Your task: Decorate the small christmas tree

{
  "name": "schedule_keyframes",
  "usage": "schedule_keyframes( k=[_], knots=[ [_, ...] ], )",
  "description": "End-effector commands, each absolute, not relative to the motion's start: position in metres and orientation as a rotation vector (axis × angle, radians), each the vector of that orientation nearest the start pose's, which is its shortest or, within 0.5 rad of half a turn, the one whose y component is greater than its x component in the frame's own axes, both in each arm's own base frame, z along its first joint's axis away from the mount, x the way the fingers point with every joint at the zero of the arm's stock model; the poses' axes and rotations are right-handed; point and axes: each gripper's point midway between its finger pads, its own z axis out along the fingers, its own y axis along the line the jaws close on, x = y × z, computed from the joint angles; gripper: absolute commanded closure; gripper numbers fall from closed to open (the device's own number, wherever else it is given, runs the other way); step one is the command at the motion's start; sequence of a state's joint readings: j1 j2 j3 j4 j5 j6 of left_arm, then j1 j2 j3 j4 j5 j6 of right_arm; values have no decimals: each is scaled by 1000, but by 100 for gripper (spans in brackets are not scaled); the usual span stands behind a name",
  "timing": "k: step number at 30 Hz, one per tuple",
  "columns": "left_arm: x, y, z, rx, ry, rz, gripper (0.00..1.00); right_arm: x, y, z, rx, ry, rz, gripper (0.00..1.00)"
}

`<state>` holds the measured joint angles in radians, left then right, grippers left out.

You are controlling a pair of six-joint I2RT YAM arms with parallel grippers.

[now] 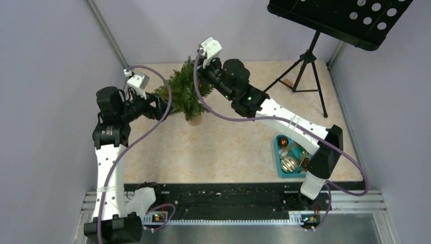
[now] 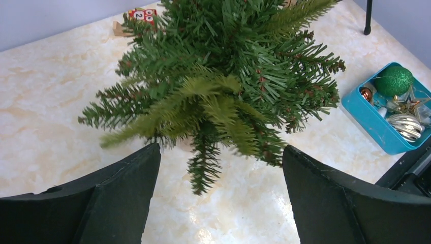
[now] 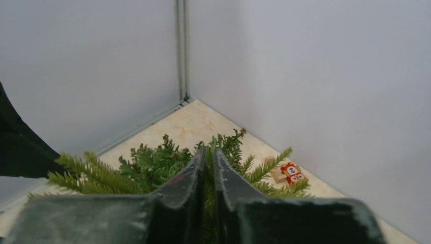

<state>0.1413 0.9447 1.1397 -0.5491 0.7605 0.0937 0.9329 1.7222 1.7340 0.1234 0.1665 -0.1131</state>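
Observation:
The small christmas tree (image 1: 185, 91) stands on its brown base (image 1: 194, 120) at the back middle of the table, with no ornament showing on its branches. My left gripper (image 1: 165, 107) is at the tree's left side, well above the table, open wide. In the left wrist view its fingers (image 2: 127, 188) frame the nearest branches of the tree (image 2: 223, 61) with nothing between them. My right gripper (image 1: 201, 70) hovers at the treetop and is shut. In the right wrist view the right gripper (image 3: 209, 152) shows needles (image 3: 152, 165) behind a thin slit; I cannot tell whether any are pinched.
A blue tray (image 1: 279, 152) at the right front holds a green ball (image 2: 394, 80), a gold star (image 2: 406, 105) and a striped ball (image 2: 405, 125). A black tripod music stand (image 1: 310, 61) fills the back right. A small red and wood block (image 3: 289, 172) lies behind the tree.

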Motion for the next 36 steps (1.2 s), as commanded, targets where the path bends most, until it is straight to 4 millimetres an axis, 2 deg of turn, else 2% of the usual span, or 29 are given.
schedule_keyframes(
  k=[1, 3, 4, 7, 9, 14, 16, 19, 20, 21, 25, 26, 29, 32, 34, 36],
  knots=[
    [293, -76, 359, 470, 1703, -514, 6, 354, 413, 485, -544, 1224, 562, 70],
    [296, -75, 363, 474, 1689, -502, 6, 350, 413, 488, -564, 1228, 569, 44],
    [298, -75, 364, 473, 1685, -496, 6, 349, 413, 488, -572, 1238, 565, 36],
    [308, -70, 364, 468, 1669, -467, 6, 349, 408, 491, -584, 1248, 535, 23],
    [315, -66, 362, 446, 1653, -439, 6, 348, 404, 492, -595, 1249, 519, 18],
    [319, -66, 359, 458, 1658, -442, 6, 341, 390, 491, -619, 1289, 486, 16],
    [321, -65, 357, 458, 1662, -434, 6, 339, 373, 486, -595, 1346, 447, 16],
    [325, -64, 352, 461, 1667, -435, 6, 331, 333, 467, -526, 1443, 364, 16],
    [327, -64, 350, 459, 1670, -442, 6, 327, 320, 457, -503, 1468, 340, 16],
    [329, -65, 349, 454, 1675, -450, 6, 324, 309, 434, -501, 1511, 313, 16],
    [327, -73, 350, 475, 1681, -514, 6, 302, 264, 382, -441, 1650, 267, 16],
    [327, -74, 350, 474, 1681, -523, 6, 296, 248, 369, -376, 1701, 281, 16],
    [332, -72, 348, 457, 1689, -527, 7, 294, 199, 305, -252, 1870, 227, 16],
    [336, -70, 344, 441, 1702, -520, 8, 294, 149, 233, -125, 2040, 158, 23],
    [333, -72, 344, 449, 1702, -533, 8, 288, 127, 196, -73, 2132, 94, 30],
    [330, -73, 345, 461, 1699, -537, 8, 279, 123, 166, -71, 2205, 74, 35]
  ],
)
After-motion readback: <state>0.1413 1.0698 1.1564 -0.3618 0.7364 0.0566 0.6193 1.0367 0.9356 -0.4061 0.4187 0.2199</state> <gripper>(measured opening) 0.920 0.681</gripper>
